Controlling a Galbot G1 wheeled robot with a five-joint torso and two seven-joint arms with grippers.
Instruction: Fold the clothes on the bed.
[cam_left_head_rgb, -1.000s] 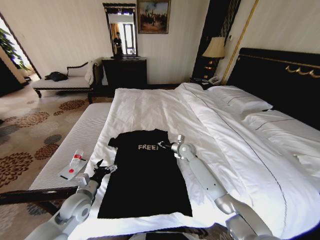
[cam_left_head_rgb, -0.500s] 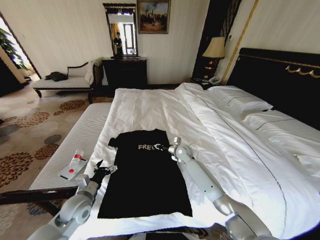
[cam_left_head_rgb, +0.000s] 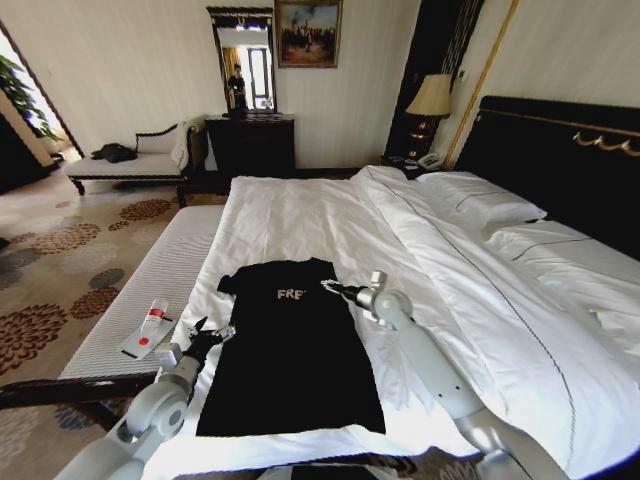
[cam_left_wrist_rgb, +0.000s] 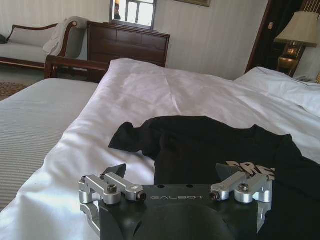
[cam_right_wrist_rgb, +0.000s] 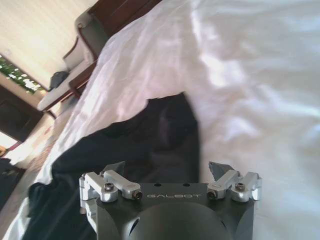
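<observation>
Right gripper (cam_left_head_rgb: 328, 288) sits centre frame in the head view, fingers spread, tips just right of the chest lettering near the shirt's right edge. Left gripper (cam_left_head_rgb: 210, 334) is lower left, fingers also spread, at the shirt's left edge about mid-body. Black T-shirt (cam_left_head_rgb: 290, 350) lies flat, face up, on the near left part of the bed (cam_left_head_rgb: 300, 215), collar toward the far end, body still wide, one short sleeve sticking out at upper left. White duvet (cam_left_head_rgb: 480, 300) is bunched along the right side. Ribbed bench (cam_left_head_rgb: 150, 290) runs beside the bed at left.
</observation>
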